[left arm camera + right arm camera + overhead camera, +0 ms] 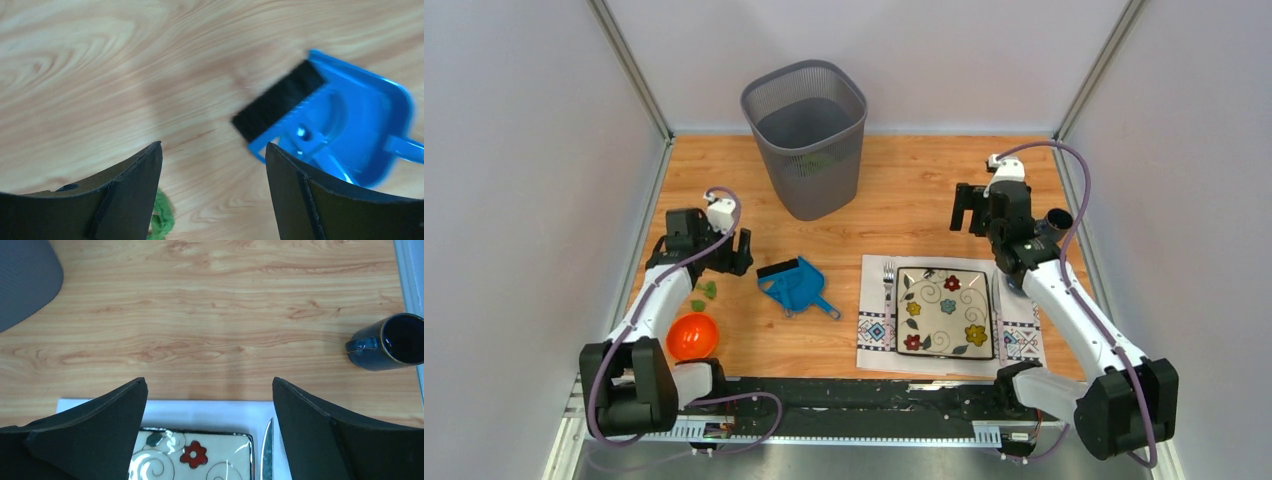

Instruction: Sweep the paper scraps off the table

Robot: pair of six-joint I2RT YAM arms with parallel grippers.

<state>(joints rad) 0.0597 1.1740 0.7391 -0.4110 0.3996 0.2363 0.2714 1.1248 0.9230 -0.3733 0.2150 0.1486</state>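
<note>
Green paper scraps (161, 220) lie just beside the left hand (212, 150), spread wide and empty.

A desk (904, 190) of light-brown wood-grain planks fills the bottom of a small booth. Plain pale grey panels close it in: a left wall (514, 200), a back wall (874, 50) and a right wall (1204, 150). Slim metal posts (629, 65) run up the two far corners. A metal rail (564, 450) edges the near left corner. The light is even and soft, with only faint shadows on the wood.
</note>
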